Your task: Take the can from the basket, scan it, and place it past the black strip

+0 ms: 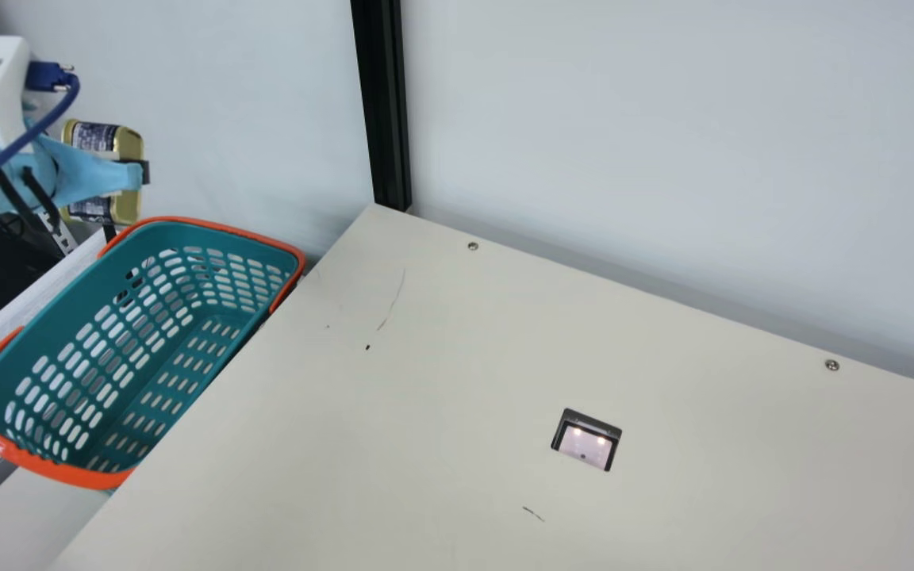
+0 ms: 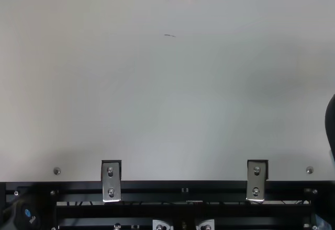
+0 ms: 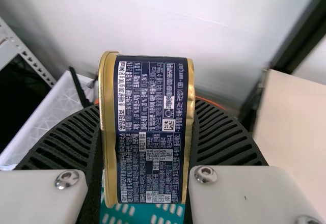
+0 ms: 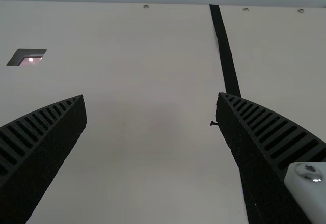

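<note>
I have the can [image 3: 155,132] pinched in my left claw [image 3: 146,109], up beyond the far end of the basket [image 1: 68,473] and off to the side of the tabletop [image 1: 425,381]. I grip it across its thickness, one finger on each flat end, which I reckon suits the job: the printed band between them is free for the scanner [image 1: 584,444] to read. Being above the rim, it should clear the basket on the way across.

My right claw [image 4: 151,96] is spread, with nothing in it, its fingers over the tabletop on the side where the black strip [image 4: 224,51] runs. I take it to be placed there for a handover, since the strip may be a long reach for my left.

The can is a squat, rounded-cornered box, gold at both rims and across the end. Round its side goes a navy label crowded with small white print and a square code, which faces my wrist.
</note>
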Controlling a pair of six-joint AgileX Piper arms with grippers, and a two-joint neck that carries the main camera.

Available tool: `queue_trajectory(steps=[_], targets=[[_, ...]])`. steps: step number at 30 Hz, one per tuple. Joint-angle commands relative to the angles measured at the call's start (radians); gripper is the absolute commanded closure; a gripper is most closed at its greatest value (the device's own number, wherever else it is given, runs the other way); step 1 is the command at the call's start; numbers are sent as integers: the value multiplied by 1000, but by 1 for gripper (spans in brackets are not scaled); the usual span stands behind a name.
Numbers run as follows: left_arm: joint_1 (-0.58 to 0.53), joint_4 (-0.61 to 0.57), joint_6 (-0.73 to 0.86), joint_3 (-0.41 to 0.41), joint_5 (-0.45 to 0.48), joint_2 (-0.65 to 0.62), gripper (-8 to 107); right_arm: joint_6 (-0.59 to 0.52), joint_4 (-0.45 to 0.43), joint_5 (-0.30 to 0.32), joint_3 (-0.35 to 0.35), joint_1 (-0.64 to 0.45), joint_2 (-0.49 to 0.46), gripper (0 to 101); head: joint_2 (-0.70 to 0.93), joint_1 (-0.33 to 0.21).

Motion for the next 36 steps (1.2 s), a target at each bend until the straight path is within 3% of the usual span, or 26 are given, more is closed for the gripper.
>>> queue_trajectory(steps=[1, 24, 25, 26, 29, 36], targets=[[-8, -17, 3, -5, 89, -39, 89, 0, 0, 0, 0, 0, 0, 0, 20, -40], [-26, -175, -11, -50, 769, -314, 89, 0, 0, 0, 0, 0, 0, 0, 20, -40], [-24, -174, -1, -54, 782, -323, 89, 0, 0, 0, 0, 0, 0, 0, 20, -40], [-25, -173, -10, -52, 711, -315, 89, 0, 0, 0, 0, 0, 0, 0, 20, -40], [-25, -175, -3, -54, 773, -323, 89, 0, 0, 0, 0, 0, 0, 0, 20, -40], [-25, -173, -3, -54, 779, -323, 89, 0, 0, 0, 0, 0, 0, 0, 20, -40]])
